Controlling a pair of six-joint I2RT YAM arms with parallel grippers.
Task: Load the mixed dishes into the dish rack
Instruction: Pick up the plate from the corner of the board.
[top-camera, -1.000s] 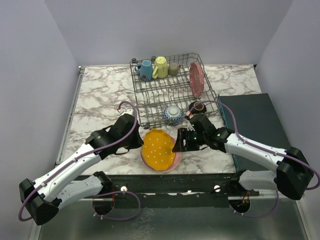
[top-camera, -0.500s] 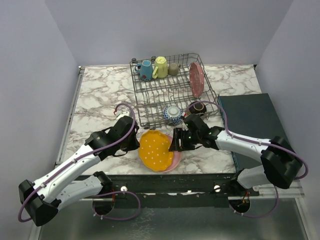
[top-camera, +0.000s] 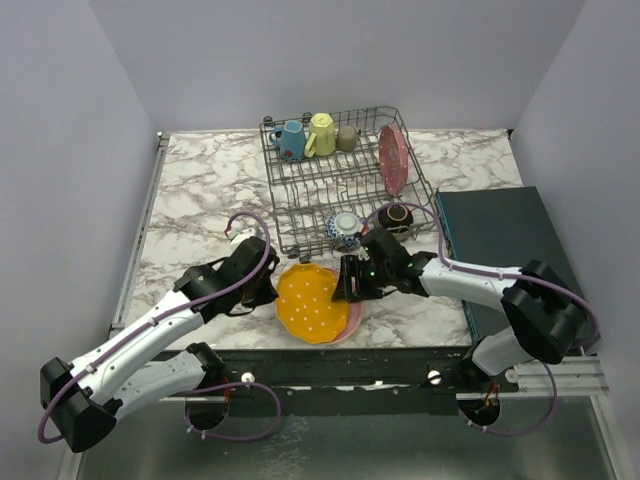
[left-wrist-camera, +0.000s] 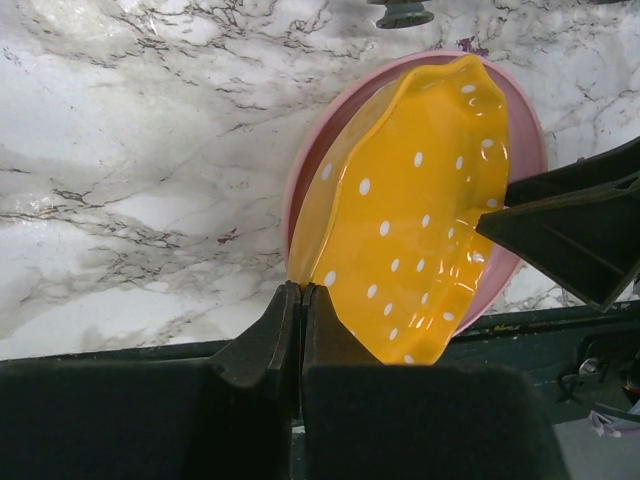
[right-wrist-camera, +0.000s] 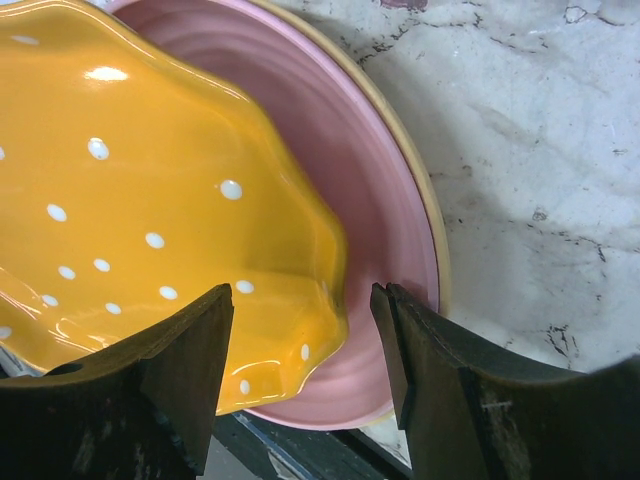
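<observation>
The scalloped orange plate (left-wrist-camera: 410, 230), dotted white, sits tilted over the pink plate (right-wrist-camera: 385, 190), which lies flat on the marble table (top-camera: 200, 190) close to its near edge. My left wrist view shows what the overhead view cannot: my left claw (left-wrist-camera: 300, 290) is pressed together on the orange plate's rim, pinching it at the corner nearest me. My right wrist view gives the other side. There my right claw (right-wrist-camera: 300, 320) stands spread, with the plate's wavy edge in the gap between the fingers, and I cannot tell whether either finger touches it. Only the overhead view takes in the dish rack (top-camera: 310, 190), just beyond both plates. Along its far edge stand a blue mug (top-camera: 292, 140), a pale yellow mug (top-camera: 321, 133) and a grey-beige mug (top-camera: 347, 138). A reddish plate (top-camera: 392, 158) stands upright on the rack's right side. A blue-white patterned bowl (top-camera: 346, 228) and a dark brown bowl (top-camera: 397, 216) sit at its near edge, just beyond my right claw. A dark flat box (top-camera: 500, 240) lies to the right of the rack.
</observation>
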